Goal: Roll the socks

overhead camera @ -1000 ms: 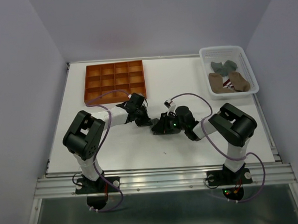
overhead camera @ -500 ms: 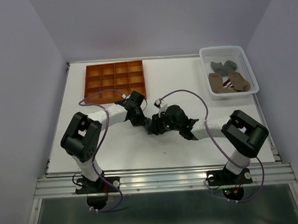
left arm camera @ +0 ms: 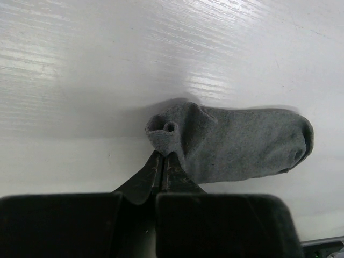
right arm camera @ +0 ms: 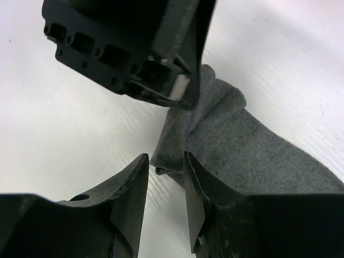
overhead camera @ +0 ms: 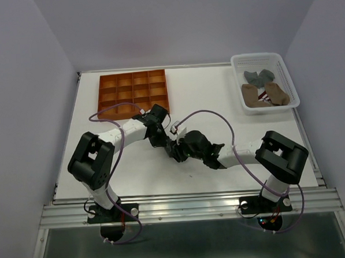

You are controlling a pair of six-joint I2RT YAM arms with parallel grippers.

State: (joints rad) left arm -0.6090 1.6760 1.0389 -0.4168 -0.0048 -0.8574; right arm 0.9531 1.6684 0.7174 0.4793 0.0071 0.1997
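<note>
Lying flat on the white bench [overhead camera: 134, 165], a grey sock [left arm camera: 242, 145] was found near the middle, where the two arms met. Its cuff end was bunched into a small raised fold. That fold was pinched by the left gripper [left arm camera: 163, 166], whose fingers were pressed together on the fabric; the rest of the sock was spread out on the bench beyond them.

The right gripper [right arm camera: 165, 157] was held low over the same sock, just beside the left one. Its fingers were slightly spread, a narrow gap being kept between them, and a corner of the sock's edge was seen at the mouth of that gap. Whether the fabric was touched by them could not be told.

At the far right, a white basket [overhead camera: 236, 62] was set, and the other socks [overhead camera: 258, 76] were piled in it: grey ones at the far end, tan-brown ones nearer, with a red-and-white striped part between them. At the far left, an orange compartment tray [overhead camera: 124, 95] was placed.
</note>
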